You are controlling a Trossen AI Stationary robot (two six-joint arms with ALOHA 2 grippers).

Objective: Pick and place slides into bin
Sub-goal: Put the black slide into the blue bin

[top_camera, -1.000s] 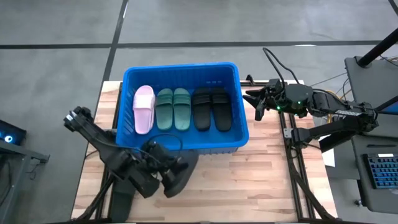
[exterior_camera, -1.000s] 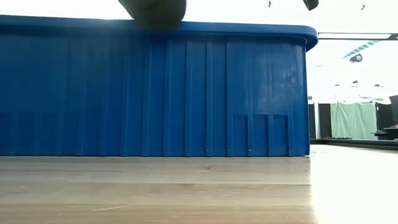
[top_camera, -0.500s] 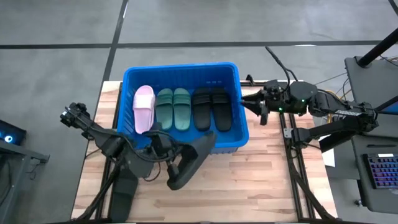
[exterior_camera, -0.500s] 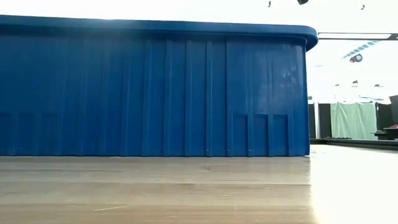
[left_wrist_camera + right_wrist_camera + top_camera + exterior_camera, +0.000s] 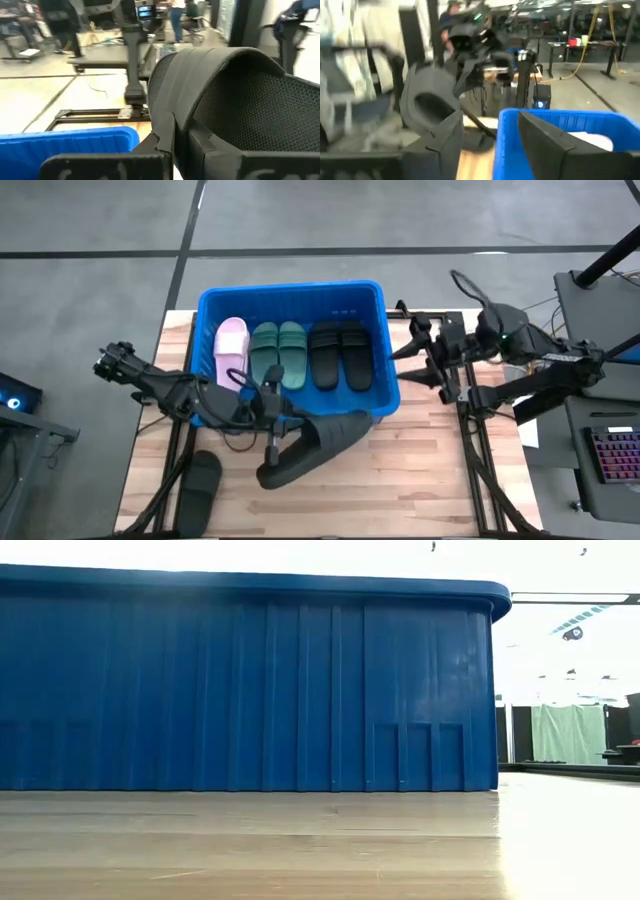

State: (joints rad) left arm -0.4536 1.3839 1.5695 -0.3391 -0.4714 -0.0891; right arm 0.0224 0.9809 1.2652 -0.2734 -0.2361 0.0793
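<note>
Here, the black slide (image 5: 310, 448) I am carrying hangs above the table's front part, just before the near wall of the bin (image 5: 292, 412), tilted with one end toward the bin's front right corner; in the left wrist view it fills most of the frame's right half. My left gripper (image 5: 272, 420) is clenched on this slide. Inside the bin I see five slides in a row: one pale pink (image 5: 231, 355) at the left, a dark green pair (image 5: 278, 354) in the middle, a black pair (image 5: 339, 353) at the right, all lying flat, straps up. Another black slide (image 5: 200, 484) rests on the wooden table (image 5: 430, 470) near its front left corner, well apart from the bin. My right gripper (image 5: 432, 360) hovers just beside the bin's right wall, fingers spread, holding nothing. The low view shows only the bin's ribbed blue wall (image 5: 250, 690) standing on the table.
</note>
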